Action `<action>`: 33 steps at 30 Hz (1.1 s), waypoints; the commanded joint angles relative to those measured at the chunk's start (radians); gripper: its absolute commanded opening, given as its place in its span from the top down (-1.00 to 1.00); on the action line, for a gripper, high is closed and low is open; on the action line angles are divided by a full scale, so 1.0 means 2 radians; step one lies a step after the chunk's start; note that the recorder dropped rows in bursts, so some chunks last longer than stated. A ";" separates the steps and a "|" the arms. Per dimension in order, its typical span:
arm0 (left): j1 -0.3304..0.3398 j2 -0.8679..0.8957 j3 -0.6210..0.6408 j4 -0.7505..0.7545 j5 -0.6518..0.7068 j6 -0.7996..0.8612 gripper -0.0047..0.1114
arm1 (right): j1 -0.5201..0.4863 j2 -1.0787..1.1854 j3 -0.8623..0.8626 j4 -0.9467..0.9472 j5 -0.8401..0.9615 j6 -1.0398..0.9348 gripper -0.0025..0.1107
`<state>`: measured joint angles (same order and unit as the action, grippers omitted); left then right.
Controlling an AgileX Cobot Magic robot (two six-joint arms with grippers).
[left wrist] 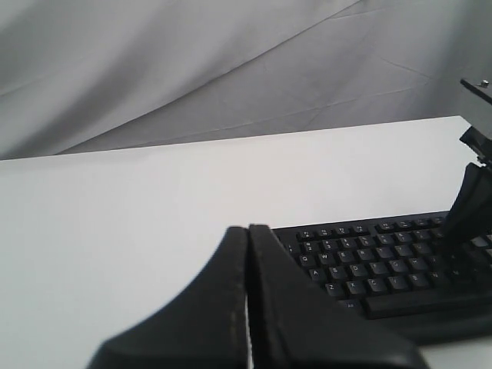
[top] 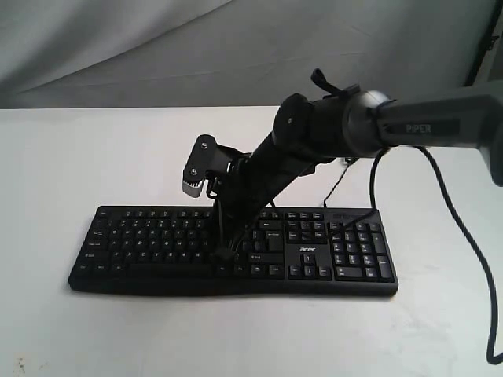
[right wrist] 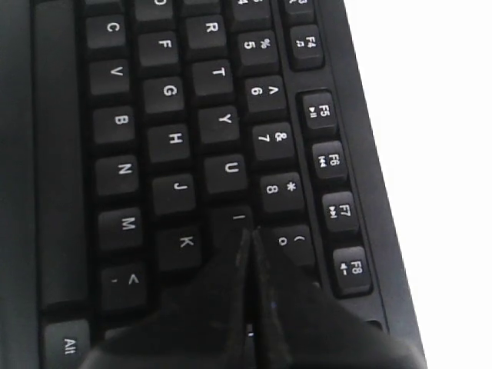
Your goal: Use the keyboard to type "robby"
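Observation:
The black keyboard with white legends and an acer logo lies flat on the white table. My right gripper reaches across from the right and points down onto the middle of the letter block. In the right wrist view the right gripper is shut and empty, with its tip at the I key, beside the 9 key; whether it touches I cannot tell. My left gripper is shut and empty, held off the keyboard's left end, and does not show in the exterior view.
A thin black cable leaves the keyboard's far edge. A thicker arm cable hangs down at the right. Grey cloth backs the table. The right arm shows over the keys in the left wrist view.

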<state>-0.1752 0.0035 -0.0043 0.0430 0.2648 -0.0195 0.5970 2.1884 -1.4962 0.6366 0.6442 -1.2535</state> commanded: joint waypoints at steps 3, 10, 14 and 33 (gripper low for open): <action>-0.003 -0.002 0.002 0.002 -0.003 -0.001 0.92 | -0.003 0.003 0.003 0.000 -0.003 -0.004 0.96; -0.003 -0.002 0.002 0.002 -0.003 -0.001 0.92 | -0.003 0.012 0.003 0.001 -0.005 -0.004 0.96; -0.003 -0.002 0.002 0.002 -0.003 -0.001 0.92 | -0.003 0.000 0.003 0.001 -0.005 -0.004 0.96; -0.003 -0.002 0.002 0.002 -0.003 -0.001 0.92 | 0.062 -0.026 -0.003 0.016 -0.029 -0.005 0.96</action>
<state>-0.1752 0.0035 -0.0043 0.0430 0.2648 -0.0195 0.7017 2.1463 -1.4962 0.6521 0.6112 -1.2570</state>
